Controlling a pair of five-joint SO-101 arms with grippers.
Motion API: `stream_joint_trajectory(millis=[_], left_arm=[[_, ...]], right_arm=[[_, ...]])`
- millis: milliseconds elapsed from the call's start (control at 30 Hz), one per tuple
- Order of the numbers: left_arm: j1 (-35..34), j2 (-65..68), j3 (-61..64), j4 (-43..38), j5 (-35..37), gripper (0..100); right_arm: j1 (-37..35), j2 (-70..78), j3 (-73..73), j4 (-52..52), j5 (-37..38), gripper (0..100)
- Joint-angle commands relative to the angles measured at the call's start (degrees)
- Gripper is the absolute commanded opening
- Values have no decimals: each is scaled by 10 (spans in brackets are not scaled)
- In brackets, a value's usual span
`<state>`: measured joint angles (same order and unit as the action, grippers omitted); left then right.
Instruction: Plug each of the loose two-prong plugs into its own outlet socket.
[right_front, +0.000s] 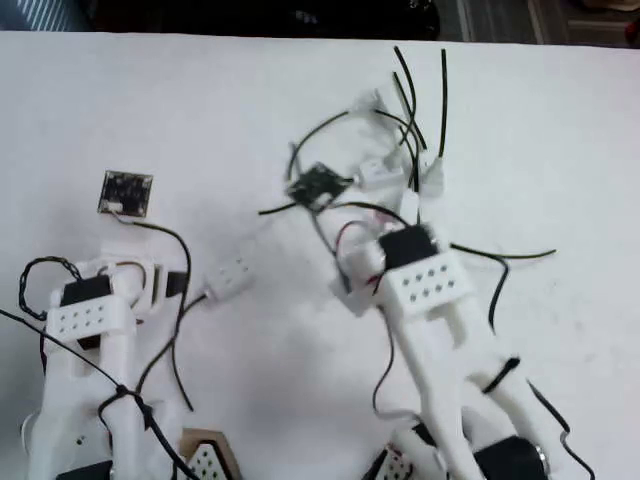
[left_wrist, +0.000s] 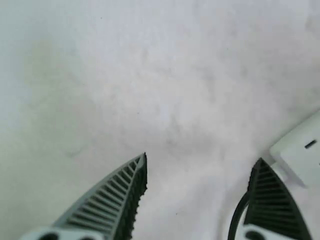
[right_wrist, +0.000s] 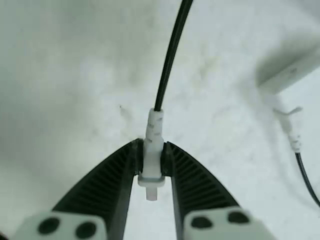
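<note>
While the right tool (right_wrist: 152, 145) pinches a white plug (right_wrist: 153, 131) by its body, wire (right_wrist: 170, 55) trailing off, my judgement is: square the plug to a slot, then push straight without twisting. Left tool (left_wrist: 202, 158) gapes wide over bare table (left_wrist: 125, 75), socket block (left_wrist: 300, 147) just beside one finger; it could brace the block. High view adds that the socket block (right_front: 232, 272) lies well apart from the other plugs (right_front: 432, 182).

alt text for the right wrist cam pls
The right gripper clamps a small white plug, its black cable running away across the table. A white block and a second plug lie farther off.
</note>
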<state>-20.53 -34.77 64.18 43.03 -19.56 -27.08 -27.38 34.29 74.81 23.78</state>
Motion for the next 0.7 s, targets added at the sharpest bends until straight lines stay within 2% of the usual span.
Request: stream_joint_trajectory(millis=[0, 267, 367, 533, 667], left_arm=[[21, -17, -20, -9, 7, 317], [22, -17, -76, -5, 104, 319], [29, -17, -103, -4, 164, 319], [57, -17, -133, -4, 242, 320], [76, -17, -146, -4, 268, 318]], right_arm=[[-59, -42, -24, -50, -60, 17], [-147, -48, 11, -196, -176, 17], [-170, -48, 43, -260, -215, 17], [-176, -48, 102, -362, -259, 17], [-176, -71, 146, -418, -276, 17]])
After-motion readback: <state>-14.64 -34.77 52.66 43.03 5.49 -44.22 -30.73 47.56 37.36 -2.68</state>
